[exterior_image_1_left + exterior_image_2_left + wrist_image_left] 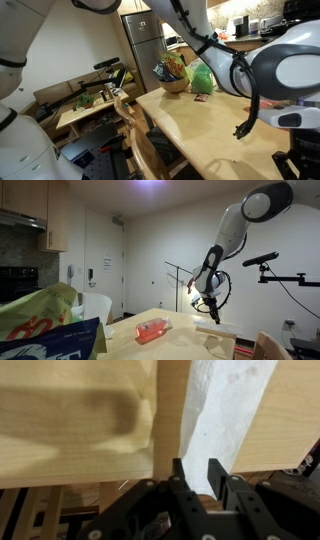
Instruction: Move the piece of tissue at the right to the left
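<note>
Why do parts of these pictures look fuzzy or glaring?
In an exterior view the arm close to the lens blurs; in an exterior view the ceiling light glares and the near bag is unfocused; in the wrist view the tissue looks soft.

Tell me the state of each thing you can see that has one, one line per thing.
Tissue: in the air just above the table edge, not gripped.
Gripper: open, above the tissue, holding nothing.
Red packet: lying flat on the table, untouched.
Bowl: upright, filled.
Fridge: doors shut.
</note>
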`<state>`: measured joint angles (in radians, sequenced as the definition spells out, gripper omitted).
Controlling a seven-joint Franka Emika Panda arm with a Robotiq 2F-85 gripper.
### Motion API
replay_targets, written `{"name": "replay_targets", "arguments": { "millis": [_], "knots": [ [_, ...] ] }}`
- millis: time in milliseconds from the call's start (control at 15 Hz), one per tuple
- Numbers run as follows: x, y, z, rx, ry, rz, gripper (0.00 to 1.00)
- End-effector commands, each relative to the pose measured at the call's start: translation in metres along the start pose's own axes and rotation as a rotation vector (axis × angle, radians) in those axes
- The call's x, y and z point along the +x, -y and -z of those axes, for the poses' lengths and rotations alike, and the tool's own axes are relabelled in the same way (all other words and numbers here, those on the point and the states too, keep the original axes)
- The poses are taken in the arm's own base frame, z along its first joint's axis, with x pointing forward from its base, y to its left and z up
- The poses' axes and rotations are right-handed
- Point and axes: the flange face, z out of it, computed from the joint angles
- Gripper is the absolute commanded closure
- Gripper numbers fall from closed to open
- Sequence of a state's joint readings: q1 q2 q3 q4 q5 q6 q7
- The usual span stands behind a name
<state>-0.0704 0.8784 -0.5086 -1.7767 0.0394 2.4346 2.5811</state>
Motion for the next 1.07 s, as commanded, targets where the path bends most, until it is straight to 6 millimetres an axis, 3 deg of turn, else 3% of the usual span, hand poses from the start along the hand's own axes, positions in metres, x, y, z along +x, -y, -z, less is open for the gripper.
{"name": "replay_targets", "arguments": {
  "millis": [0,333,667,1000],
  "knots": [
    [-0.006,-0.022,0.000,-0.006,0.045,0.001,0.36],
    [-0.031,-0.055,0.001,-0.004,0.104,0.090,0.01],
    [-0.059,-0.075,0.021,0.048,0.235,0.191,0.00],
    [-0.084,-0.070,0.048,0.169,0.529,0.145,0.00]
  ]
}}
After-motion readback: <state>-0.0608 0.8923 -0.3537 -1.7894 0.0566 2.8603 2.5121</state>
